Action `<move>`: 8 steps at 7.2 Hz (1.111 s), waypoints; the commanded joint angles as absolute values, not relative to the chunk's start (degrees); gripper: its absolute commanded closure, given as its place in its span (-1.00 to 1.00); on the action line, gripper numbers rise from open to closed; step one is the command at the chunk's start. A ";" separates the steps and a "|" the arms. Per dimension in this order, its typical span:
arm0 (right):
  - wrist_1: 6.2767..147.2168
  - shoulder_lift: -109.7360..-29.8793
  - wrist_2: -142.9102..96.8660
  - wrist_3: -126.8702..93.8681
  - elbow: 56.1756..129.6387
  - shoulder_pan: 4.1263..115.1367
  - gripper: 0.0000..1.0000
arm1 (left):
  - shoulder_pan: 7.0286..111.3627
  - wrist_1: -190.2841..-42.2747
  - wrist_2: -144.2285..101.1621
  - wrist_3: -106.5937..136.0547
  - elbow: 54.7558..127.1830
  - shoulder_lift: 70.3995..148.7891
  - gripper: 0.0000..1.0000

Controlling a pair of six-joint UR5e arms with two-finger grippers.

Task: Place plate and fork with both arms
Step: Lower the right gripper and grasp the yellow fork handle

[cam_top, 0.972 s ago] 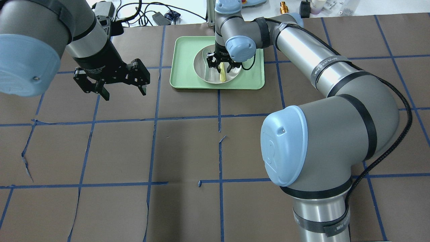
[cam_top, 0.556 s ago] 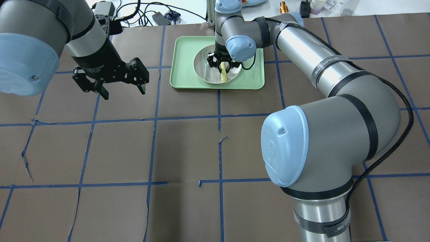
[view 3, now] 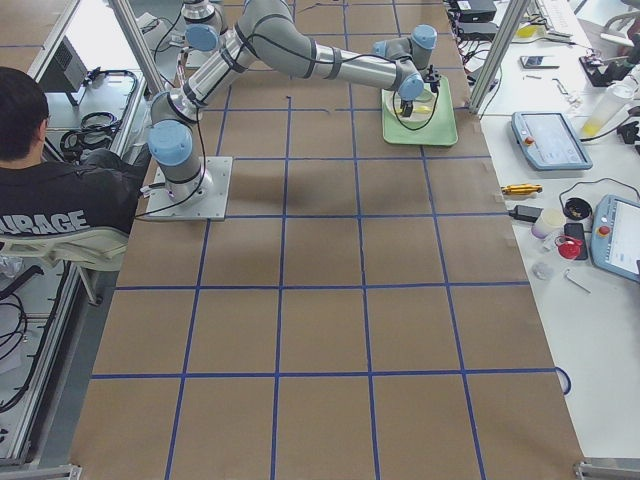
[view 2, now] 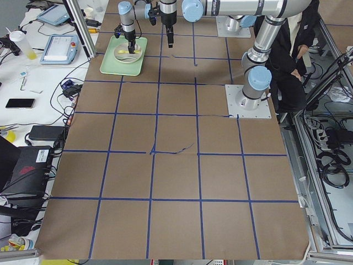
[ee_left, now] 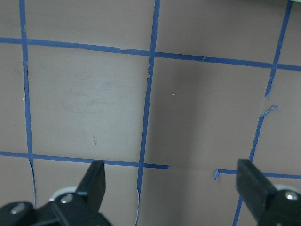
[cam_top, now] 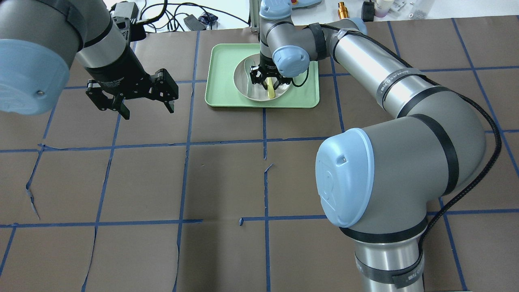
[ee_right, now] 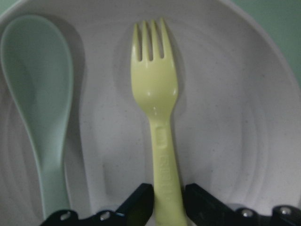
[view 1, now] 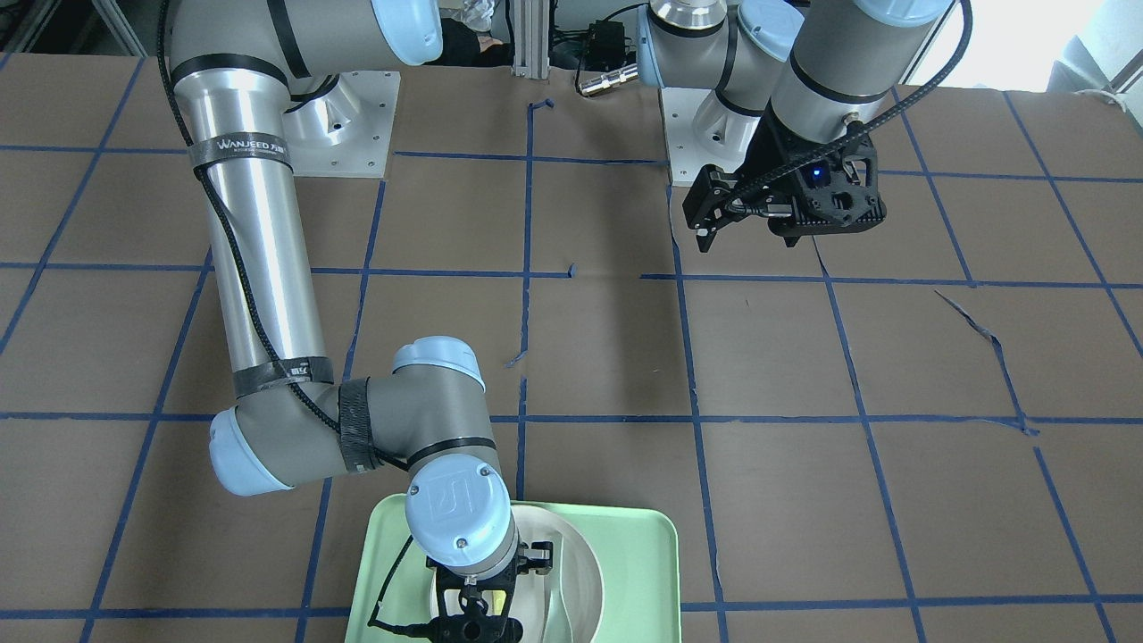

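Note:
The white plate (cam_top: 246, 81) lies on the mint-green tray (cam_top: 221, 73) at the table's far side. The pale-yellow fork (ee_right: 155, 94) lies in the plate, tines pointing away from the gripper; it also shows in the overhead view (cam_top: 270, 91). My right gripper (ee_right: 168, 203) points down into the plate and its two fingers press on both sides of the fork's handle. My left gripper (cam_top: 149, 112) is open and empty. It hangs above bare table to the left of the tray, and its wrist view (ee_left: 174, 183) shows only the table.
A pale grey-green spoon (ee_right: 37, 94) lies in the plate beside the fork. The table is brown paper with a grid of blue tape. Cables and small items lie beyond the far edge. A person sits behind the robot (view 3: 50, 190).
The right gripper's fingers have drawn in around the fork's handle. The left gripper has drifted slightly to the left and away.

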State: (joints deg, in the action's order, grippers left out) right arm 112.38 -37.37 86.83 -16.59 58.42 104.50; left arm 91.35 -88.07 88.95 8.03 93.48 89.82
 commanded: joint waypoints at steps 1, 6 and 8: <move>112.50 -37.62 86.75 -16.52 58.53 104.50 0.15 | 91.23 -87.98 88.95 8.00 93.43 89.82 -1.00; 112.33 -38.40 86.84 -16.35 58.45 104.50 0.86 | 91.14 -87.98 88.86 8.00 93.25 89.82 -1.00; 112.32 -40.33 87.18 -15.13 58.71 104.33 0.86 | 91.06 -87.98 88.86 8.09 93.08 89.82 -1.00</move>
